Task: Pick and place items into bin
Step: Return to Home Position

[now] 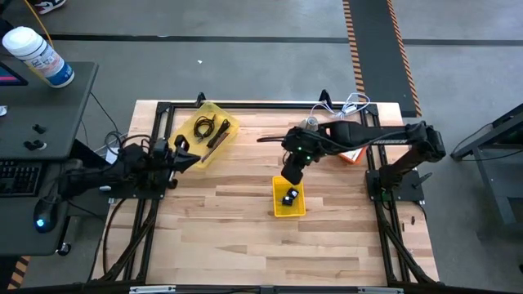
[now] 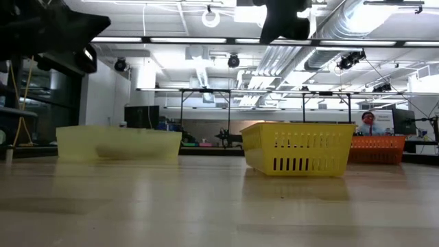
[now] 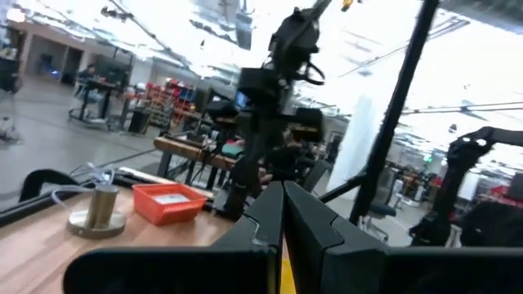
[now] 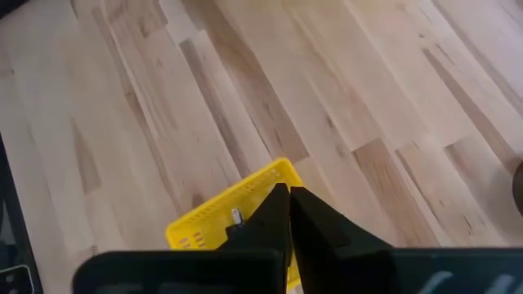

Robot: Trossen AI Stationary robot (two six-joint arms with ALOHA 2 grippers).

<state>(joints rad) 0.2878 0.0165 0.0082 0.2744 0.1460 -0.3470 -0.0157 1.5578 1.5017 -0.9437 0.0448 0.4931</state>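
A small yellow slotted bin (image 1: 288,211) stands mid-table, also seen in the low view (image 2: 298,147); two tiny black blocks (image 1: 291,196) lie in it. My right gripper (image 1: 290,176) hovers shut high above the bin's far rim, and its wrist view shows the shut fingers (image 4: 288,200) over the bin (image 4: 221,214). A yellow tray (image 1: 233,124) at far left holds a coiled black cable (image 1: 202,126) and a long dark tool (image 1: 219,139). An orange tray (image 3: 167,202) holds a white printed packet. My left gripper (image 1: 194,161) waits shut at the left.
A grey metal cylinder on a round flat base stands by the far edge next to the orange tray (image 1: 354,155). A black frame rail (image 1: 245,104) runs around the table. Bare wood lies toward the near edge (image 1: 261,253). People sit at desks in the room behind.
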